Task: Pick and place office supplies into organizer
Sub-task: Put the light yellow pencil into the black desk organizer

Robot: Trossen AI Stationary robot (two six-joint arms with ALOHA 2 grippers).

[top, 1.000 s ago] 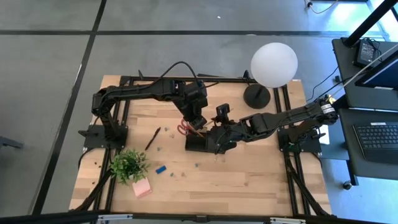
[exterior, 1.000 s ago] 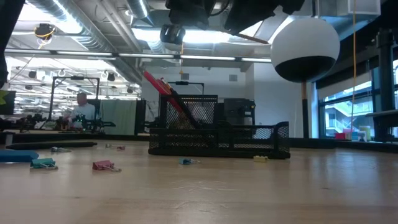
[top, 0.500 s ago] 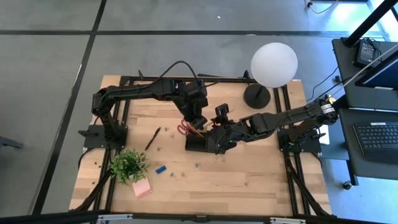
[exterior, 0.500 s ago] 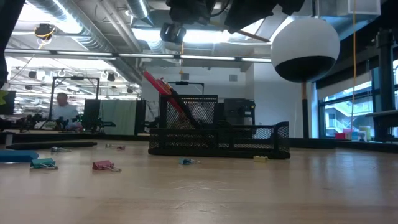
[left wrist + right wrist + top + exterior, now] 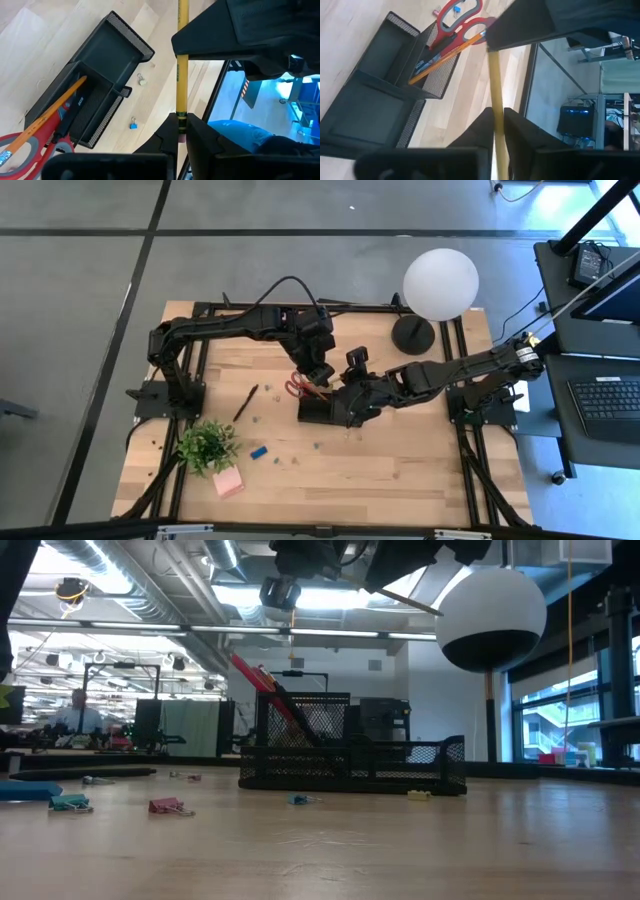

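The black mesh organizer (image 5: pixel 318 413) (image 5: pixel 95 85) stands mid-table. Red-handled scissors (image 5: pixel 460 14) and a yellow pencil (image 5: pixel 445 54) lean out of its tall compartment. Above it, a second yellow pencil (image 5: pixel 182 75) spans between both grippers. My left gripper (image 5: pixel 180 131) is shut on its eraser end, and my right gripper (image 5: pixel 495 122) is shut on its shaft. In the low view the pencil's tip end (image 5: pixel 415 604) sticks out past the grippers, high over the organizer (image 5: pixel 350 755). My left gripper pinches the pencil's ferrule-and-eraser end (image 5: pixel 181 122) between its two fingers, and the pencil runs straight on ahead of them. The pencil is lifted clear above the organizer. My right gripper pinches the pencil's yellow shaft (image 5: pixel 494 102) between its two fingers, some way along from the left gripper's hold. The pencil lies along the fingers and hangs clear of the table.
A dark pen (image 5: pixel 245 402), a blue eraser (image 5: pixel 259 452), a pink sticky pad (image 5: pixel 228 482) and small clips (image 5: pixel 167 806) lie on the table's left and near parts. A potted plant (image 5: pixel 208 445) stands near left. A globe lamp (image 5: pixel 440 283) is at the far right.
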